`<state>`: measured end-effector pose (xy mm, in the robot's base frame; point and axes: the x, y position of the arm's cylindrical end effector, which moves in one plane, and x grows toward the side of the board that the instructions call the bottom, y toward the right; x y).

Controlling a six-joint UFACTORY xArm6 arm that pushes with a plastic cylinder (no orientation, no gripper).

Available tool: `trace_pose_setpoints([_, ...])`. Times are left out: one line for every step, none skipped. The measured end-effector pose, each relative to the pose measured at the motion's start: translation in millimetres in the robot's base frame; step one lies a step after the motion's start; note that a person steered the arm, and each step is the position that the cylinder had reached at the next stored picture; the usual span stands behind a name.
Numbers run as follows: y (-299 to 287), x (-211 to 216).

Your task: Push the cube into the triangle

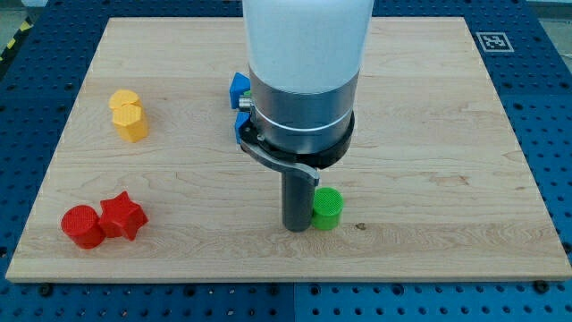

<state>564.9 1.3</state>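
Two blue blocks show at the left edge of my arm, mostly hidden behind it. The upper blue block [239, 88] looks cube-like. The lower blue block [242, 126] shows only a corner, so its shape cannot be told. My dark rod comes down from the wide arm body, and my tip [296, 229] rests on the board below both blue blocks, well apart from them. A green cylinder [327, 207] stands right beside the rod on its right, touching or nearly touching it.
A yellow block [130, 114] sits at the view's upper left. A red cylinder [82, 225] and a red star [121, 216] sit side by side at the lower left. The wooden board [447, 134] lies on a blue perforated table.
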Motion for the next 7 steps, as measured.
trace_pose_setpoints([-25.4, -29.1])
trace_pose_setpoints([-39.5, -65.3])
trace_pose_setpoints([-39.9, -68.1])
trace_pose_setpoints([-50.7, -90.4])
trace_pose_setpoints([-56.4, -117.2])
trace_pose_setpoints([-56.4, -117.7])
trace_pose_setpoints([-67.4, -133.8])
